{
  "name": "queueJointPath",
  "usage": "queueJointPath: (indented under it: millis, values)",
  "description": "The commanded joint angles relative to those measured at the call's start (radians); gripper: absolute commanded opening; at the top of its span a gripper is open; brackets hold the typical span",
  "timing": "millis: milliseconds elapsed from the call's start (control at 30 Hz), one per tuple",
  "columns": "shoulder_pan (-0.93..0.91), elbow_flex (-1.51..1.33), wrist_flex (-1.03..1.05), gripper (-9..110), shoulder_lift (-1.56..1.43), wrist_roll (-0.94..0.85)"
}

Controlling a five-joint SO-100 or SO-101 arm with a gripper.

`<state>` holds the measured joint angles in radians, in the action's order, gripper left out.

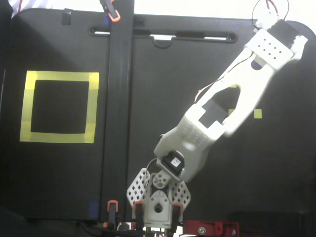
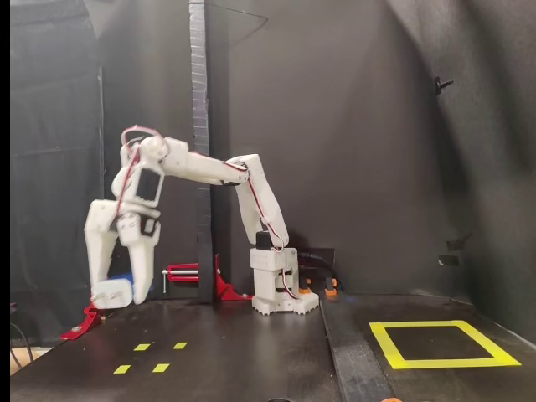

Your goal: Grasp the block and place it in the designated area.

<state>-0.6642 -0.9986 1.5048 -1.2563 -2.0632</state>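
Observation:
In a fixed view from the side, my gripper (image 2: 117,293) hangs well above the black table at the left, shut on the small dark-blue block (image 2: 126,278), which shows between the white fingers. The designated area, a large square of yellow tape (image 2: 391,345), lies on the table at the far right, apart from the gripper. From above, a fixed view has the designated area (image 1: 93,106) at the left. There the arm (image 1: 232,98) stretches to the upper right, and the wrist covers the gripper and the block.
A black upright post (image 2: 198,126) stands left of the arm's base (image 2: 276,289) and a dark strip crosses the table. Small yellow squares (image 2: 151,356) mark the table below the gripper. A red clamp (image 2: 193,272) sits behind them, and orange clamps (image 1: 112,205) grip the near edge.

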Motion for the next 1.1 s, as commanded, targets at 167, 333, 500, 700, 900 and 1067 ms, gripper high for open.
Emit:
queueJointPath:
  millis: [167, 333, 500, 700, 900, 1067]
  values:
    - [0.060, -0.092, 0.064, 20, -0.198, 0.040]
    - [0.103, -0.225, 0.063, 20, -0.308, 0.063]
    - [0.143, -0.364, 0.034, 20, -0.400, 0.084]
    - [0.176, -0.557, -0.023, 20, -0.515, 0.098]
    - [0.198, -0.669, -0.064, 20, -0.554, 0.112]
    - [0.204, -0.758, -0.129, 20, -0.554, 0.123]
